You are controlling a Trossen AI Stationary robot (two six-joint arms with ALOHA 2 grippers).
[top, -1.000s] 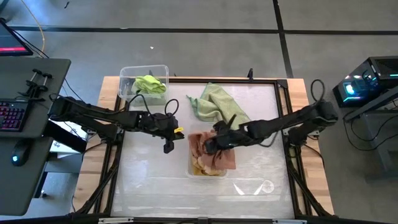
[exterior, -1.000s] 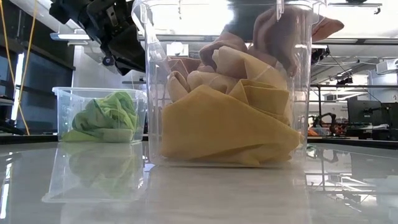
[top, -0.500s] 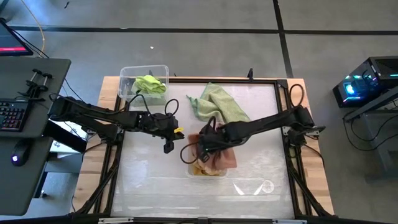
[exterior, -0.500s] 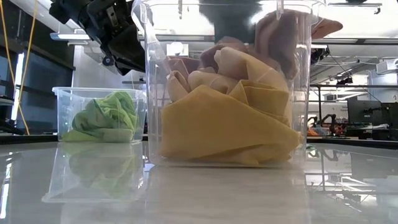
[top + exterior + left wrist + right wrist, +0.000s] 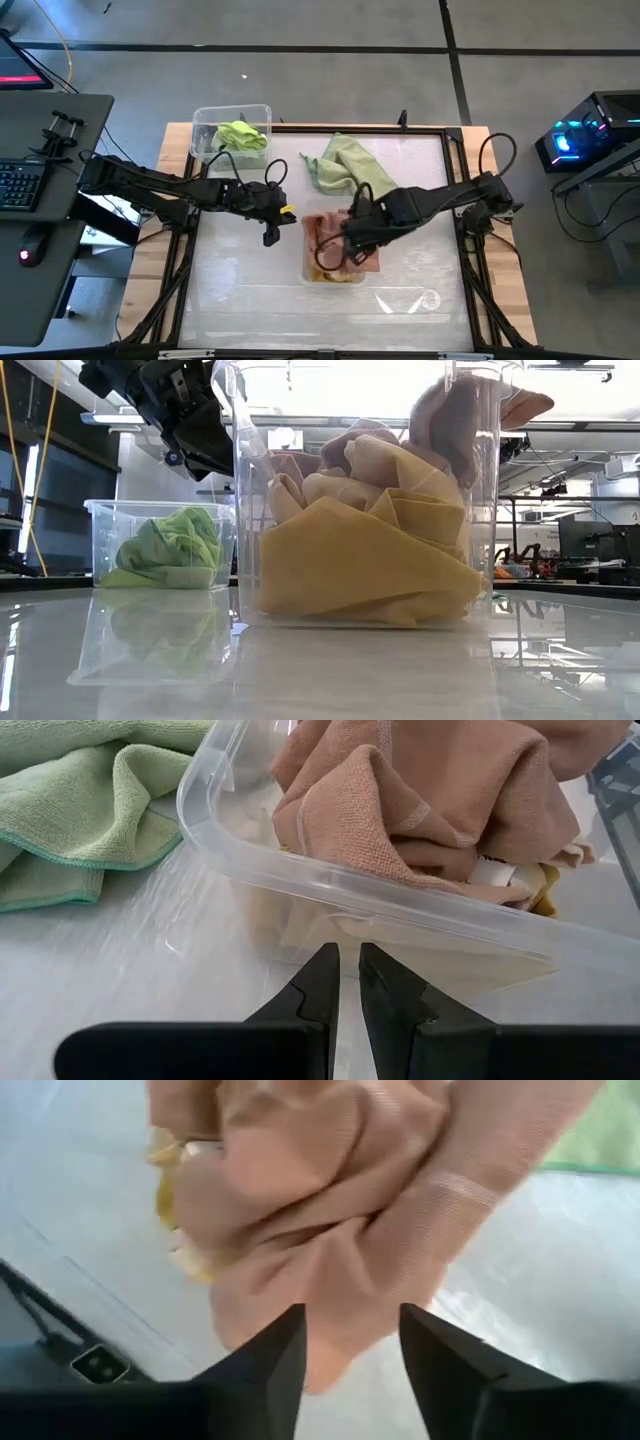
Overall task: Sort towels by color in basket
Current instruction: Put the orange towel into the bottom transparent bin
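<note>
R gripper (image 5: 352, 232) has just let go — fingers now apart over the bin (image 5: 310, 272), pink towel (image 5: 325, 232) dropped on the yellow ones (image 5: 365, 560), one corner over the rim. Pink seems sorted. L gripper (image 5: 270, 236) beside the bin, nearly shut, empty. Sage towels (image 5: 347, 165) lie behind the bin — prob. next.

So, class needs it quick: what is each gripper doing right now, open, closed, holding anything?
Left gripper: closed, holding nothing.
Right gripper: open above the pink towel, holding nothing.
</note>
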